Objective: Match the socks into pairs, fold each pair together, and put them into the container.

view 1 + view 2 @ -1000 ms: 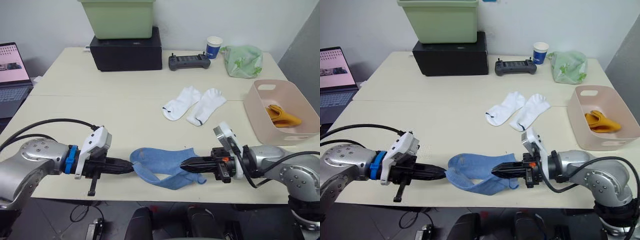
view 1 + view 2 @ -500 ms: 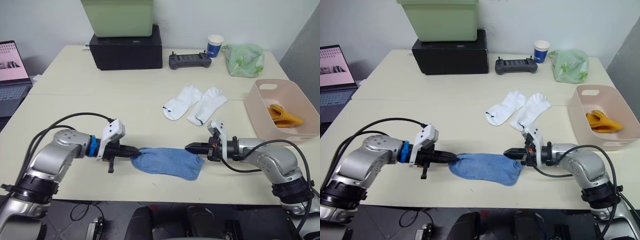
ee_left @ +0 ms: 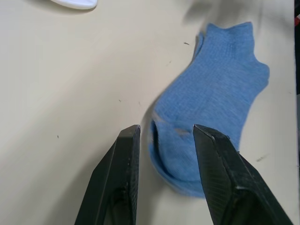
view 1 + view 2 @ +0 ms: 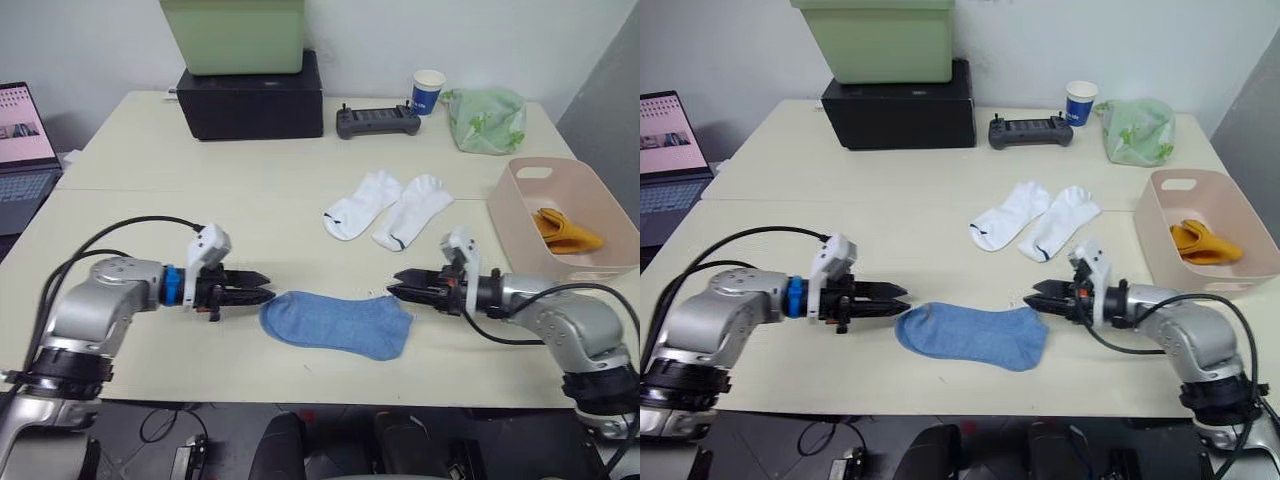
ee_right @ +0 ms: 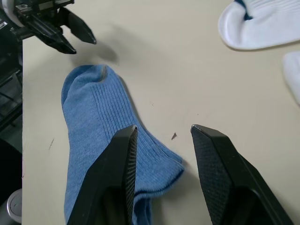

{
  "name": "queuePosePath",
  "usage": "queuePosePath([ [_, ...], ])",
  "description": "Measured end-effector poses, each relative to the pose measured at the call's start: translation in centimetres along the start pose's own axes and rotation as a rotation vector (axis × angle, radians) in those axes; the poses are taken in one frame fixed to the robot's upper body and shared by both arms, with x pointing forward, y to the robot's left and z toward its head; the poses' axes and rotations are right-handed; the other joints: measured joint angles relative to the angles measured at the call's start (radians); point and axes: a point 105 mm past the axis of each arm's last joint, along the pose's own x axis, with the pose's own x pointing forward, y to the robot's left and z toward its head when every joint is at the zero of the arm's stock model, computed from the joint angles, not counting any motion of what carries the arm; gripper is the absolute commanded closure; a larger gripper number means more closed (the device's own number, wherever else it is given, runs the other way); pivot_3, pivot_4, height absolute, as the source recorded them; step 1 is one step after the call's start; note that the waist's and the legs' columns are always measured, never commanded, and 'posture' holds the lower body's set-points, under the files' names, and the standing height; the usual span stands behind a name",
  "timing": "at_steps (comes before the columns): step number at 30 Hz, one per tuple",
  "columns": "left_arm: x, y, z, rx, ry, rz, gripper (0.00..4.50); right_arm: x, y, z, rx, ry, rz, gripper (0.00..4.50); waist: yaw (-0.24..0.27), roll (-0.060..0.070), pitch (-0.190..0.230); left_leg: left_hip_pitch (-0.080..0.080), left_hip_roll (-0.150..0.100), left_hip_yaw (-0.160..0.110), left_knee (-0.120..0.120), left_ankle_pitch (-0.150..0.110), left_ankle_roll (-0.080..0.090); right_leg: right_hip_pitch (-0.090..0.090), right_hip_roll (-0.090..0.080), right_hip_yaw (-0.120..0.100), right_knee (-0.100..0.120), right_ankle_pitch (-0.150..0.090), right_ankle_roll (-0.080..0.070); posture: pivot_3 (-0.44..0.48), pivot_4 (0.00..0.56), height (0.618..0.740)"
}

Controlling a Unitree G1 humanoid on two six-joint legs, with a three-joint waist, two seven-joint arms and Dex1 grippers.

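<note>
Two light blue socks [image 4: 335, 325] lie flat, one on top of the other, near the table's front edge. My left gripper [image 4: 262, 295] is open just off their left end, its fingers [image 3: 126, 159] apart with nothing between them. At the right end my right gripper [image 4: 395, 287] is also open and free of the blue socks [image 5: 98, 126]. Two white socks [image 4: 385, 210] lie side by side farther back at the middle. The pink container [image 4: 515, 215] stands at the right with mustard-orange socks [image 4: 565, 230] inside.
At the back stand a light green bin [image 4: 235, 35] on a black box [image 4: 250, 100], a controller [image 4: 375, 122], a paper cup [image 4: 428, 92] and a pale green bag [image 4: 485, 120]. A laptop [image 4: 20, 140] sits at the left edge.
Both grippers have let go of the upper blue sock and drawn back outward a little. The socks, one of them earlier held stretched between the grippers, now rest flat on the table.
</note>
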Motion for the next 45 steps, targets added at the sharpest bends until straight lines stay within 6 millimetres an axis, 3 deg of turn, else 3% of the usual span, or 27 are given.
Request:
queuePosePath([
  [6,1.0,-1.1,-0.5,0.024,0.006,-0.007,2.64,-0.5,0.8,-1.8,0.020,0.050,-0.006,2.47,0.000,0.000,0.000,0.000,-0.001,0.001,0.000,0.000,0.000,0.000,-0.001,0.001,0.000,0.000,0.000,0.000,0.150,0.740],
  [12,2.8,-0.2,-1.2,0.092,0.013,0.043,2.64,-0.3,0.7,-2.7,-0.001,0.086,-0.031,2.47,0.000,0.000,0.000,0.000,-0.001,0.001,0.000,0.000,0.000,0.000,-0.001,0.001,0.000,0.000,0.000,0.000,0.150,0.740],
  [25,3.5,0.3,-2.2,0.136,0.056,0.043,2.64,-0.8,0.6,-3.8,-0.010,0.122,-0.038,2.47,0.000,0.000,0.000,0.000,-0.001,0.001,0.000,0.000,0.000,0.000,-0.001,0.001,0.000,0.000,0.000,0.000,0.150,0.740],
  [29,3.6,0.3,-2.1,0.153,0.056,0.033,3.44,-0.8,0.9,-3.8,-0.014,0.119,-0.016,3.29,0.001,0.000,0.000,0.000,-0.001,0.001,0.000,0.000,0.000,0.000,-0.001,0.000,0.000,0.000,0.000,0.000,0.150,0.740],
  [32,3.6,0.3,-1.9,0.159,0.054,0.031,4.49,-0.6,1.1,-3.6,-0.015,0.109,-0.008,4.47,0.000,0.000,0.000,0.000,-0.001,0.001,0.000,0.000,0.000,0.000,-0.001,0.000,0.000,0.000,0.000,0.000,0.150,0.740],
  [45,3.3,-0.1,-1.3,0.119,0.026,0.018,4.50,-0.2,2.2,-2.9,0.005,0.086,0.061,4.49,0.000,0.000,0.000,0.000,-0.001,0.000,0.000,0.000,0.000,0.000,-0.001,0.000,0.000,0.000,0.000,0.000,0.150,0.740],
])
